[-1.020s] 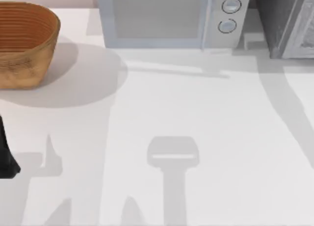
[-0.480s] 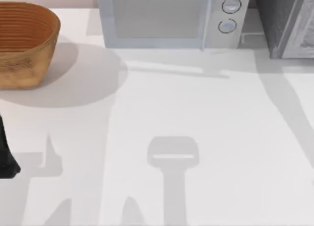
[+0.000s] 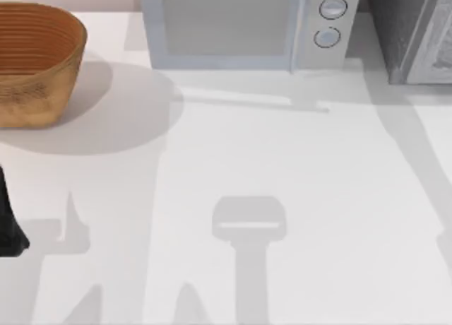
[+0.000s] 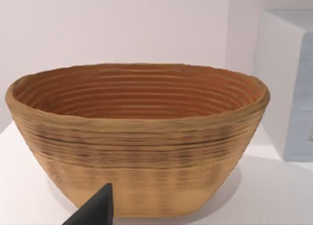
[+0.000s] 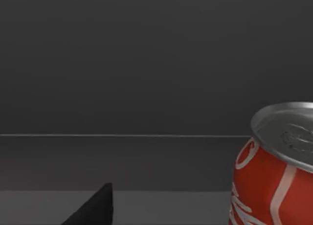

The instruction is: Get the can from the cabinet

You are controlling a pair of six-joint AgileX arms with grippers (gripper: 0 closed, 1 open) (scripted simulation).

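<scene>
reach step: my right gripper inside dark cabinet, can upright at lower right of right wrist view; finger state can't tell. next: centre on can, close.

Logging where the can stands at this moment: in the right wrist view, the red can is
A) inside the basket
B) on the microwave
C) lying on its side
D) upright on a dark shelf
D: the red can stands upright, silver top up, on the dark cabinet interior.
</scene>
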